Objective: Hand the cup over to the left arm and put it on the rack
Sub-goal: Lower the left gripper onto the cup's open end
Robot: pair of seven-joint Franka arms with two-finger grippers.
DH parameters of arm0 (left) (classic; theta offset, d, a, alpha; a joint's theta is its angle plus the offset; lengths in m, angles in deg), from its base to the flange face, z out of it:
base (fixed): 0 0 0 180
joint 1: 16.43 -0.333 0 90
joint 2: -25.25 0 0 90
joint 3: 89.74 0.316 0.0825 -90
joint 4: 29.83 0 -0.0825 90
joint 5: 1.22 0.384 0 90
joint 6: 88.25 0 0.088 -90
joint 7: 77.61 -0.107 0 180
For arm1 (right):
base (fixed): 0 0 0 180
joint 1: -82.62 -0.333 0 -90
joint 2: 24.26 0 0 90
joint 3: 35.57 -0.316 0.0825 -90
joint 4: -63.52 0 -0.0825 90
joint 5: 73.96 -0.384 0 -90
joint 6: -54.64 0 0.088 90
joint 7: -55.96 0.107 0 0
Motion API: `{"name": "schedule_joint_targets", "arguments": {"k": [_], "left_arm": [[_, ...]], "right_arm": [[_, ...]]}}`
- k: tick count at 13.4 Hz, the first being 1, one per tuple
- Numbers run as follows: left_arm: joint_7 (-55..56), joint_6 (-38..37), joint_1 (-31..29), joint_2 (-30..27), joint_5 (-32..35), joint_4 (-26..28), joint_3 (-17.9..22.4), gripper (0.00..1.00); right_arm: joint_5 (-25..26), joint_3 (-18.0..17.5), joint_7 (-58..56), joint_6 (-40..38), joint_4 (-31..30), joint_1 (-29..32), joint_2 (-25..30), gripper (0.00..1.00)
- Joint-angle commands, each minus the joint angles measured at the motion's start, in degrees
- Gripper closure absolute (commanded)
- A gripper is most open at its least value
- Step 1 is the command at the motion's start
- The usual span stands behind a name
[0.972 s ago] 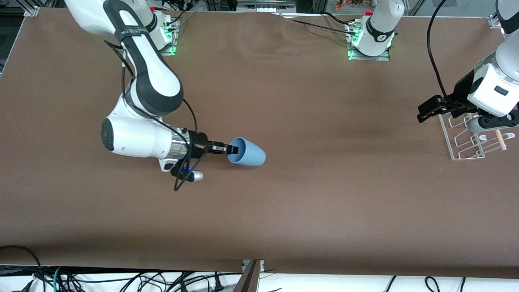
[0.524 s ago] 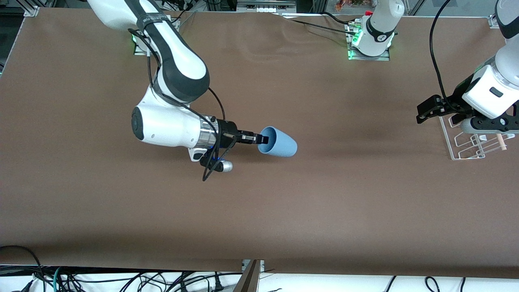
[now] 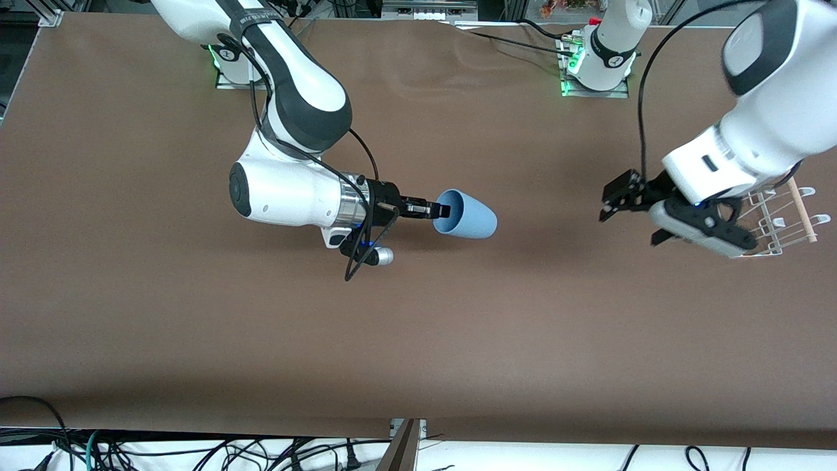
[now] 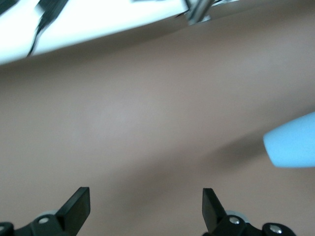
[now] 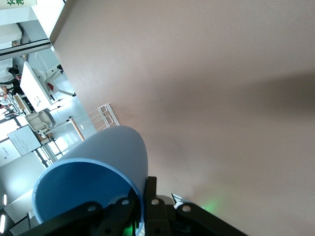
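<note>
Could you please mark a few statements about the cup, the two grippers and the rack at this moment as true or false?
1. The right gripper is shut on the rim of the cup. True.
2. The cup stands upright on the table. False: it is held on its side, in the air over the middle of the table.
3. The left gripper is open and holds nothing. True.
4. The cup already sits on the rack. False: the rack, at the left arm's end of the table, carries no cup.
5. The left gripper touches the cup. False: bare table shows between them.
</note>
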Motion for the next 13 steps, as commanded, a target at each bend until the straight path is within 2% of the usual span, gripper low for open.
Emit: {"name": "schedule_joint_targets", "arguments": {"k": [1,4,7,8,10,13], "left_arm": [[-14.4,8.1,1.8,3.7,-2.1,-1.2,0.6,0.0],[-20.5,15.5,4.6,5.1,-1.0,-0.5,0.6,0.0],[-26.7,18.9,7.5,4.5,2.1,3.3,0.6,0.0],[-26.9,19.8,7.6,3.6,3.1,5.1,0.6,0.0],[-27.9,23.3,8.6,-0.4,4.6,12.5,0.6,0.0],[-34.1,23.2,8.7,-5.4,4.5,19.7,0.0,0.0]], "right_arm": [[-1.2,-1.0,2.0,-0.7,1.5,0.4,-0.3,1.0],[-1.8,-1.3,2.1,-0.7,1.5,0.6,-0.3,1.0],[-4.5,-1.3,2.1,-0.7,1.5,0.6,-0.2,1.0],[-4.8,-1.3,2.1,-0.7,1.6,0.6,-0.2,1.0],[-4.8,-1.3,2.1,-0.9,1.6,0.8,-0.1,1.0],[-4.8,-1.3,2.1,-0.9,1.5,0.8,0.3,1.0]]}}
